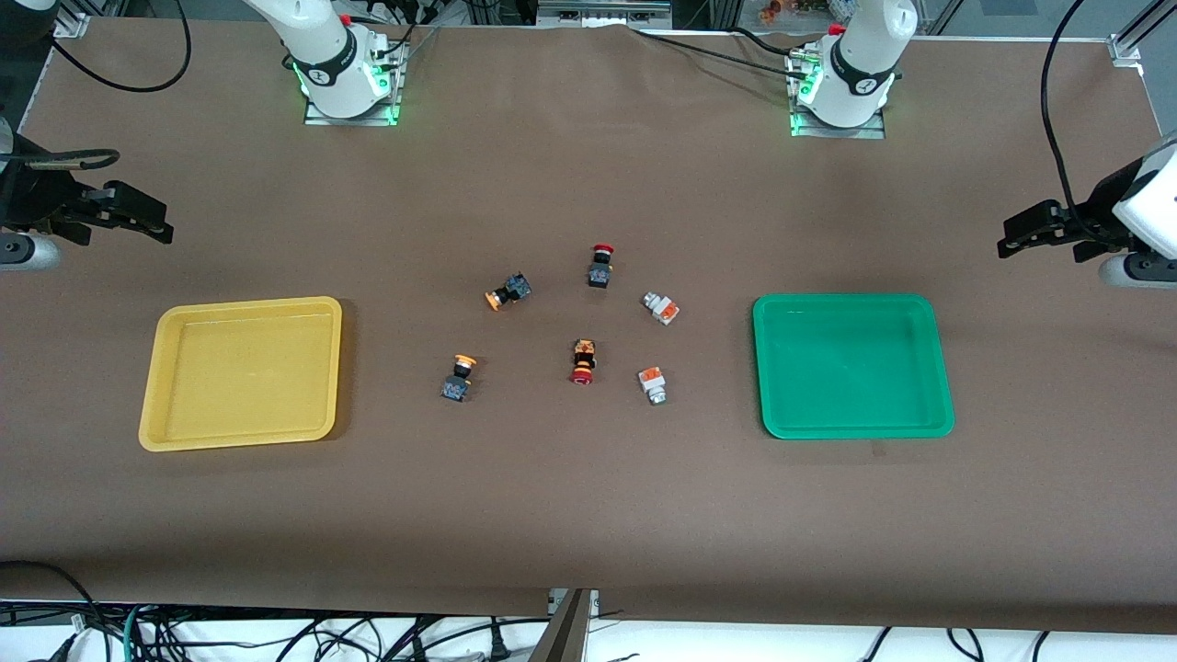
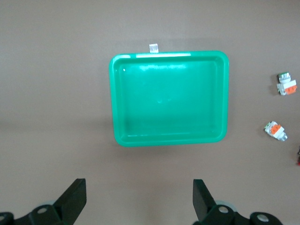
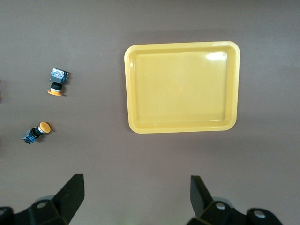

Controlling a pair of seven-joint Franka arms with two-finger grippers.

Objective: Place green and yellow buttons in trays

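Well, both trays sit bare on the brown table: the yellow tray (image 1: 241, 372) toward the right arm's end, the green tray (image 1: 852, 365) toward the left arm's end. Between them lie the loose buttons, none in a tray: two yellow-capped buttons (image 1: 508, 291) (image 1: 458, 377) closer to the yellow tray, two white-grey buttons (image 1: 661, 308) (image 1: 652, 384) closer to the green one, and two red-capped switches (image 1: 600, 265) (image 1: 583, 360) in the middle. The right gripper (image 1: 138, 217) hangs over bare table beside the yellow tray, jaws spread wide. The left gripper (image 1: 1030, 230) hangs likewise by the green tray, jaws spread, holding nothing.
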